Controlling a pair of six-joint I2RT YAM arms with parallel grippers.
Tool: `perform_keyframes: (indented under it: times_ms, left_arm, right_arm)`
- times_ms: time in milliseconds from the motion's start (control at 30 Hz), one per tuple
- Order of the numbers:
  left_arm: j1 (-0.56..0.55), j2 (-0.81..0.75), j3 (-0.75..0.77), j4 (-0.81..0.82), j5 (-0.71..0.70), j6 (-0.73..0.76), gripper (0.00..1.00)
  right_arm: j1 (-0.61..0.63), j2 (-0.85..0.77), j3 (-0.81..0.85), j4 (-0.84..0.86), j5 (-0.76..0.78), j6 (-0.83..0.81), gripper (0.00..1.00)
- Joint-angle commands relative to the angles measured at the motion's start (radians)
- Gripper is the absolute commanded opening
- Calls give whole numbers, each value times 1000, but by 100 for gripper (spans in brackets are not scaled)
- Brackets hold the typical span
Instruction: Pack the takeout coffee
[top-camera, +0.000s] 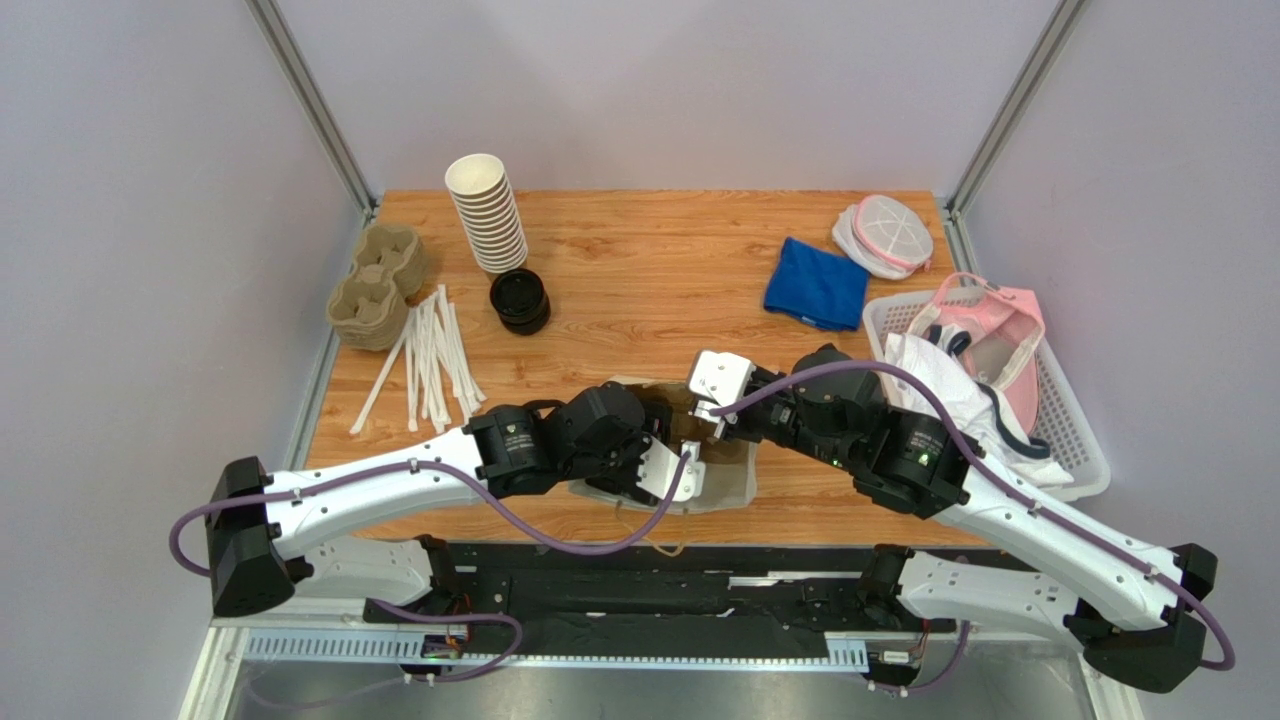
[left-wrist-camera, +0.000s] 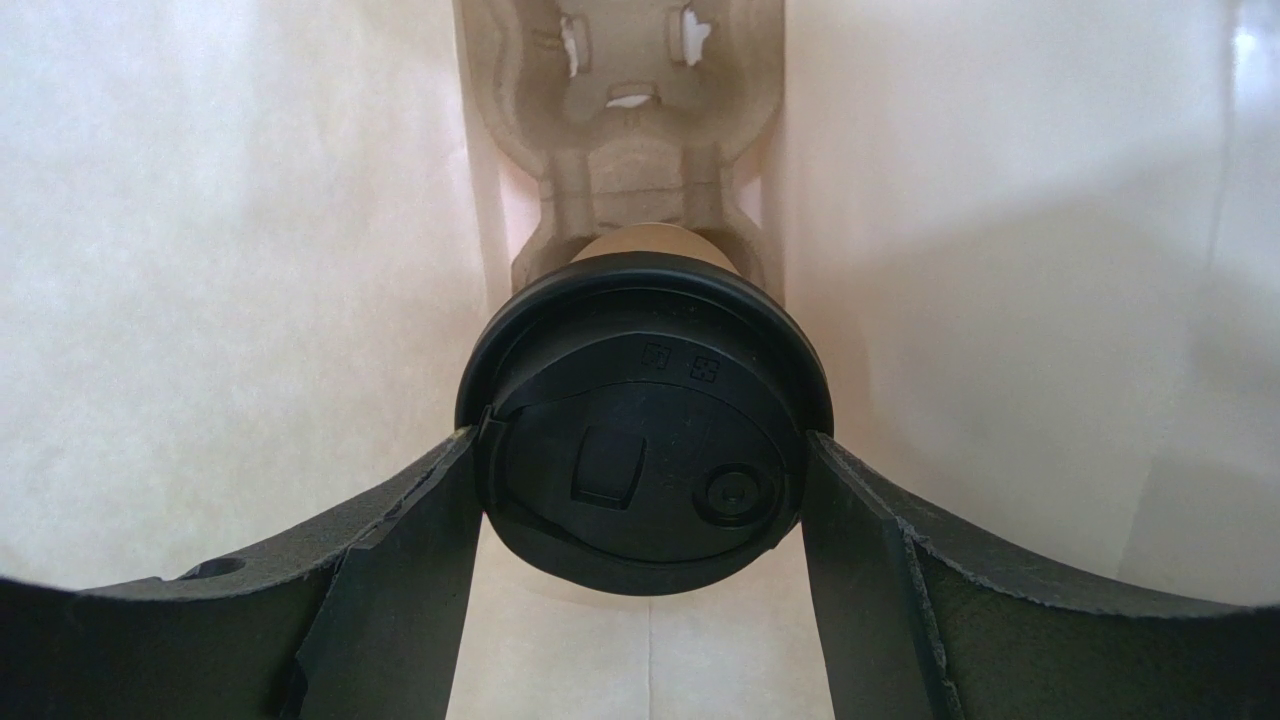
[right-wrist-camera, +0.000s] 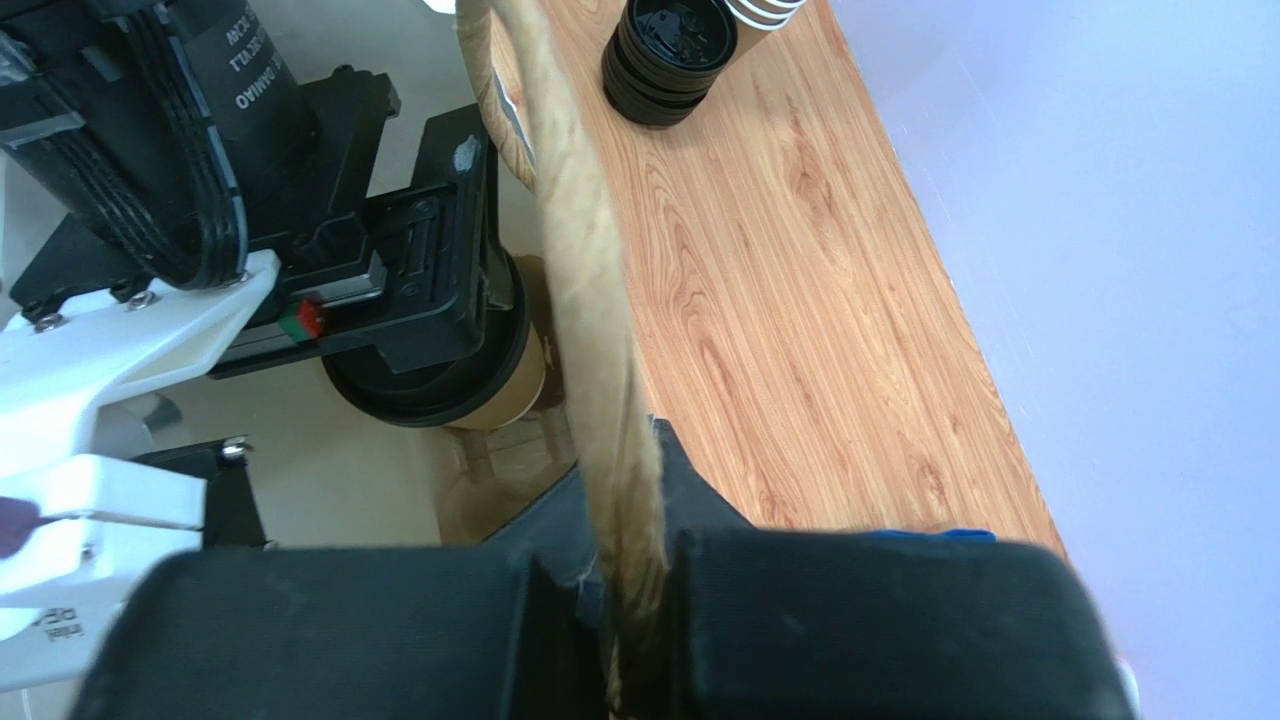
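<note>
The takeout coffee (left-wrist-camera: 646, 435), a kraft cup with a black lid, hangs inside a brown paper bag (left-wrist-camera: 226, 300). It is just above a pulp cup carrier (left-wrist-camera: 624, 120) at the bag's bottom. My left gripper (left-wrist-camera: 643, 450) is shut on the coffee, one finger on each side of the lid. My right gripper (right-wrist-camera: 624, 585) is shut on the bag's twisted paper handle (right-wrist-camera: 579, 255) and holds the bag open. The right wrist view shows the cup (right-wrist-camera: 504, 393) under my left gripper. In the top view both grippers (top-camera: 661, 458) (top-camera: 706, 398) meet over the bag (top-camera: 729, 483).
A stack of lidless cups (top-camera: 489, 210), a stack of black lids (top-camera: 520, 300), spare carriers (top-camera: 376, 285) and white straws (top-camera: 428, 360) lie at the back left. A blue cloth (top-camera: 815, 282) and a white basket (top-camera: 1067, 450) are on the right.
</note>
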Motion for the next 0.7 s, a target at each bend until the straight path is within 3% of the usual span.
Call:
perform_keyframes:
  times_ms: [0,667]
  left_arm:
    - [10,-6,47,20,-25,10,11]
    - [18,112,57,8,-76,66,11]
  right_arm:
    - [5,4,20,56,-19,-1,0]
    - [8,1,40,23,-100,53,0]
